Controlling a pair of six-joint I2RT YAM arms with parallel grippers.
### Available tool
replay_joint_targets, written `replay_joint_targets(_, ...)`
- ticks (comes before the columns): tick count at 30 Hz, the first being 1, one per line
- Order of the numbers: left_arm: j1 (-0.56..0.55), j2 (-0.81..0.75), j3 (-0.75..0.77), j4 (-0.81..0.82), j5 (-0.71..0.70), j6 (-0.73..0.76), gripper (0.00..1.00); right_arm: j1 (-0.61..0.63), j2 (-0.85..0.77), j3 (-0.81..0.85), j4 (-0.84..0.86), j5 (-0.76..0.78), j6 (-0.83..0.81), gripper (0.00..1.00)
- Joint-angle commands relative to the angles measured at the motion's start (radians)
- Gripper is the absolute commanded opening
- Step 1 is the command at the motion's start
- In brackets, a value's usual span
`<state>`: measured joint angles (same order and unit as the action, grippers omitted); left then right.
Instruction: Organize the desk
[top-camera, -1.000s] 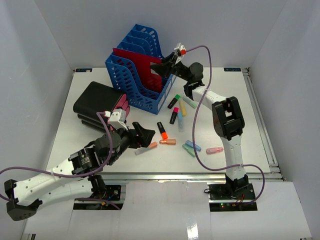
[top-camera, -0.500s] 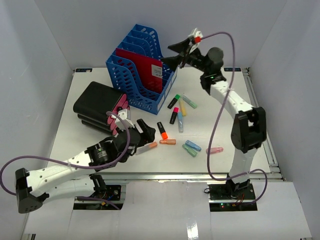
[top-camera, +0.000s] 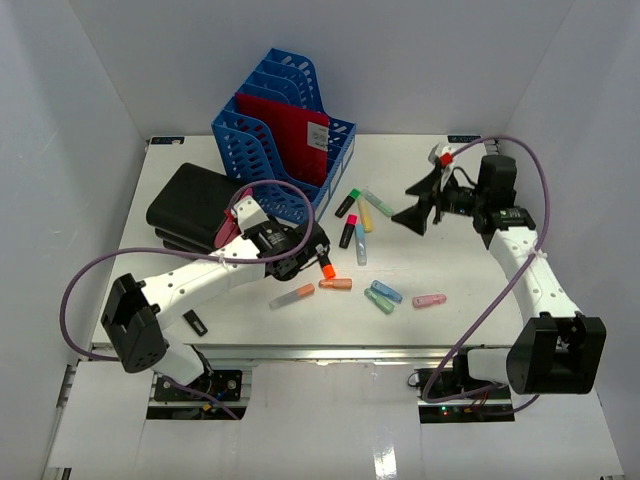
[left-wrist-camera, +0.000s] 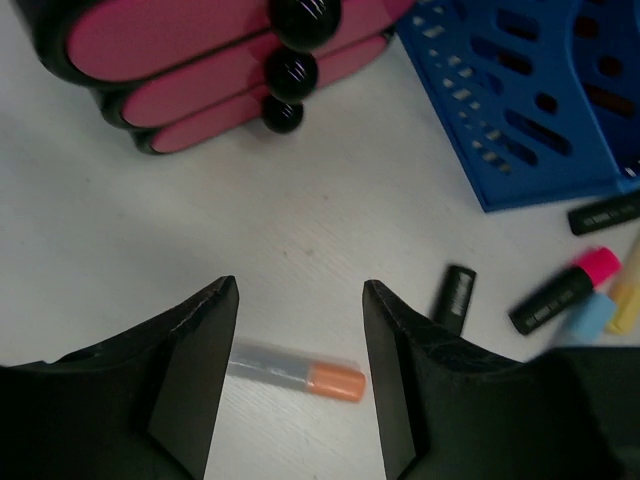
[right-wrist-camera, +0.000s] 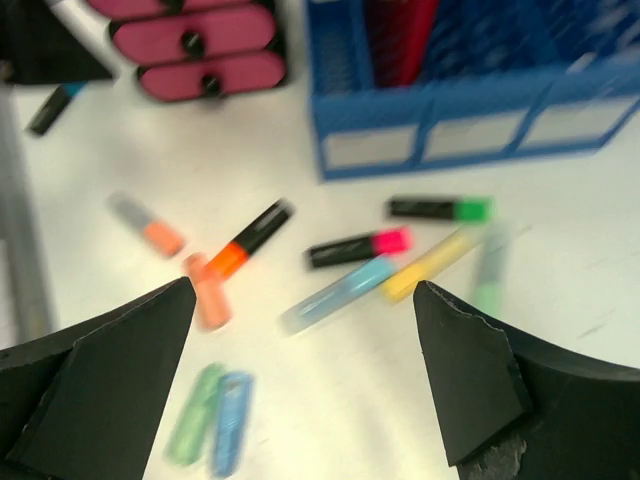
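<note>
White desk (top-camera: 395, 168), flat, rectangular (metal front rail (top-camera: 330, 352))

Both arms are built from long white tubes joined by chunky black round parts. This is seen on the left arm (top-camera: 195, 283) and on the right arm (top-camera: 535, 275). A thin purple cable (top-camera: 67, 300) is looped loosely along each one. A small red cap (top-camera: 446, 158) is fixed by the right wrist. The fingers (left-wrist-camera: 195, 380) are black, thick and shaped like wedges. Each arm is bolted onto a black base (top-camera: 465, 385).
</note>
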<state>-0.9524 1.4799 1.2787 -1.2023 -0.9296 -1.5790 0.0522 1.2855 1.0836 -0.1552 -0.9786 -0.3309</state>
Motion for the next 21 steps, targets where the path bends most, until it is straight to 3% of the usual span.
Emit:
replay_joint_targets(1,0.131,0.023,0.062,-0.081,-0.054,0.058,0.63,0.001,-0.118,-0.141,-0.15,-0.122,-0.081,0.96)
replay_joint_targets(7,0.248,0.107,0.148,0.041,-0.063,0.257,0.58,0.0,-0.163,-0.257,-0.124,-0.184,-0.087,0.91)
replay_joint_targets(13,0.3,0.17,0.206,0.134,-0.028,0.396,0.62,-0.02,-0.21,-0.335,-0.101,-0.172,-0.139,0.91)
replay_joint_targets(21,0.327,0.211,0.247,0.139,-0.026,0.43,0.63,-0.104,-0.222,-0.353,-0.096,-0.218,-0.138,0.92)
